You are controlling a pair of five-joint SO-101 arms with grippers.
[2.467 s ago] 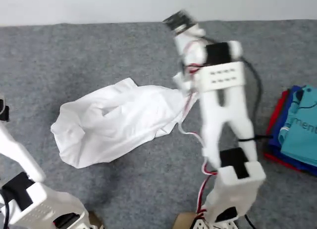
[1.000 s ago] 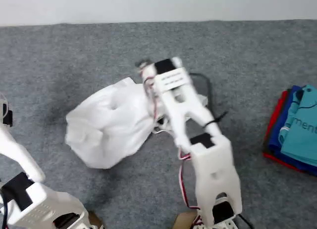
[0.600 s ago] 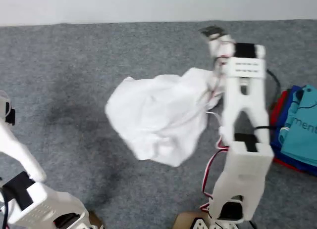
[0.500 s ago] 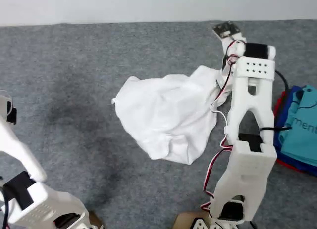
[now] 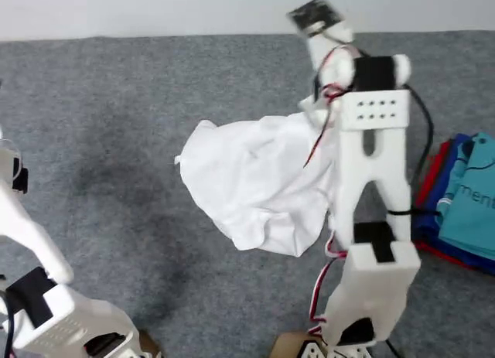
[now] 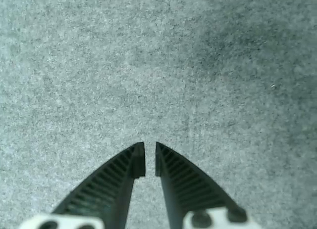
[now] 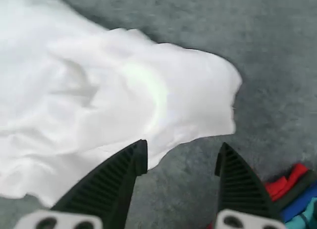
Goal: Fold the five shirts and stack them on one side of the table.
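Lying crumpled at the centre of the high view: white shirt (image 5: 251,180), unfolded, bunched and creased, with no clear long axis.

- Right hand (image 7: 181,155): jaws spread, holding nothing, hanging over the shirt's edge on the side toward the stack. The cloth spreads away from its tips.
- Left hand (image 6: 146,160): tips almost pressed together, empty, above bare grey bench (image 5: 116,87), well apart from the shirt.
- Folded stack (image 5: 464,199): red, blue and teal, at the right edge of the frame.

Judged: the right arm is much the nearer for any grasp.
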